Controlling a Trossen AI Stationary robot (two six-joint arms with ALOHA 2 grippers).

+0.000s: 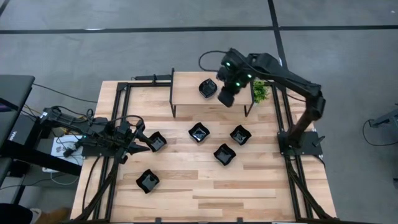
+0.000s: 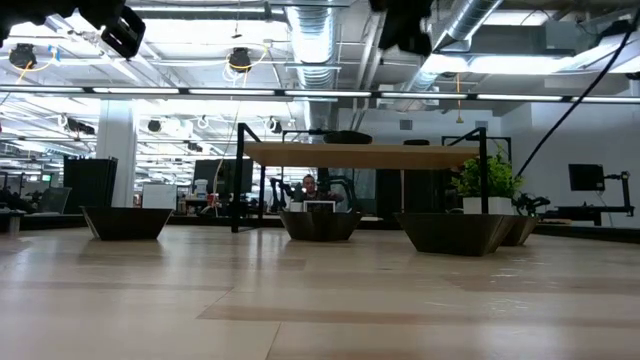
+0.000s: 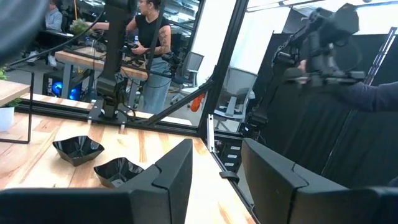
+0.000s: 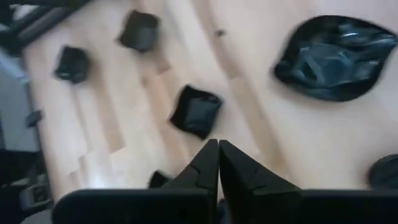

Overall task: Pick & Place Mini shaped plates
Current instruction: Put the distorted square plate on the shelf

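— So, left to right: what's where?
— Left gripper (image 1: 140, 142) waits with jaws apart, high above one plate (image 1: 156, 141). Others are scattered mid-table; two lie on the shelf (image 1: 186, 94). Right gripper (image 1: 226, 98) hovers there, pinched closed, empty.
— Handling?
— Probably light, stiff, glossy, slippery; pinch a raised rim.

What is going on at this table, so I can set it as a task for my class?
A two-armed robot is sorting small black plates. The right gripper hangs over the raised wooden shelf with its jaws shut and nothing in them; two plates already sit on the shelf below it. Five more plates lie on the table, one below the left gripper, which waits high up with jaws open. A small green plant stands by the shelf.
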